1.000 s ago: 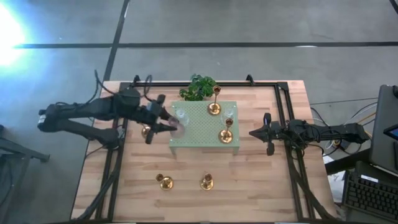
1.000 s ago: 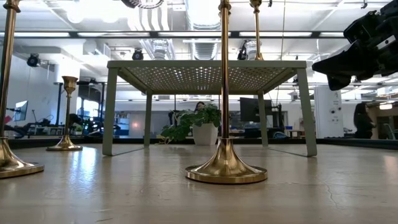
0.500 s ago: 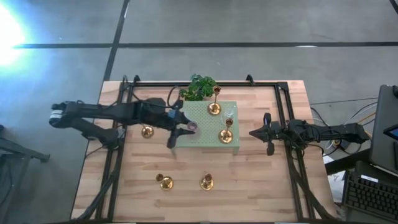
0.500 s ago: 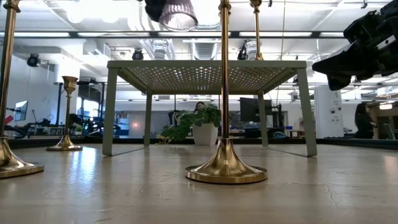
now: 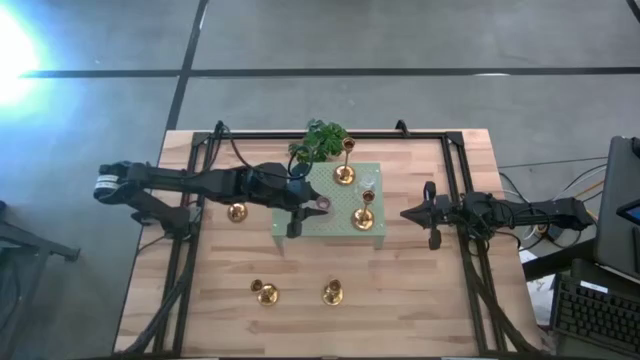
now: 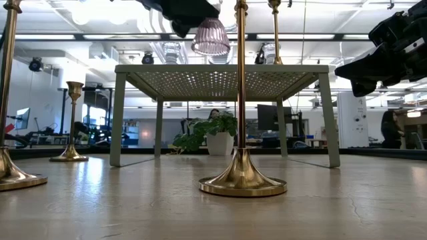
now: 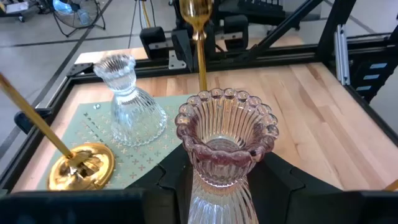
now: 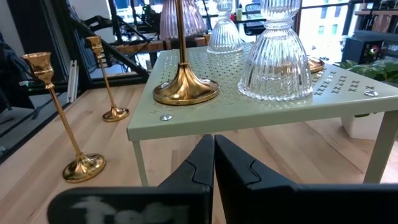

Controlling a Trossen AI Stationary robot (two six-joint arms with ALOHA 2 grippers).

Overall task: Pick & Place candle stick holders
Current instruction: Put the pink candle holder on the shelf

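My left gripper point(image 5: 308, 210) is shut on the pink glass holder point(image 5: 319, 209) over the pale green perforated stand point(image 5: 340, 232); the low view shows the holder point(image 6: 211, 37) just above the stand top point(image 6: 220, 69). Two gold holders point(image 5: 345, 172) point(image 5: 363, 218) and a clear glass one point(image 5: 368, 180) stand on the stand. Another clear one point(image 7: 127, 99), also on the stand, shows in the right wrist view. Three gold holders point(image 5: 237, 211) point(image 5: 265, 292) point(image 5: 332, 293) stand on the table. My right gripper point(image 5: 408, 213) is shut and empty, right of the stand. My left gripper pinches the pink holder between its two fingers point(image 7: 283, 183), at the narrow waist below the beaded cup point(image 7: 214, 180). The fingers come from the table's left, about level. The holder is upright, flared base down, lifted clear of the stand top.
A leafy plant point(image 5: 318, 140) stands behind the stand at the far edge. Black rails point(image 5: 455, 200) run along the table's sides. Bare wood lies at the near right point(image 5: 420, 300). The tall gold stems point(image 6: 241, 87) rise well above the stand top.
My left gripper has gone toward the table's right edge, from beside the stand's left edge to over its top, carrying the pink holder. The holder stays upright and has come lower over the stand top. My right arm has kept still.
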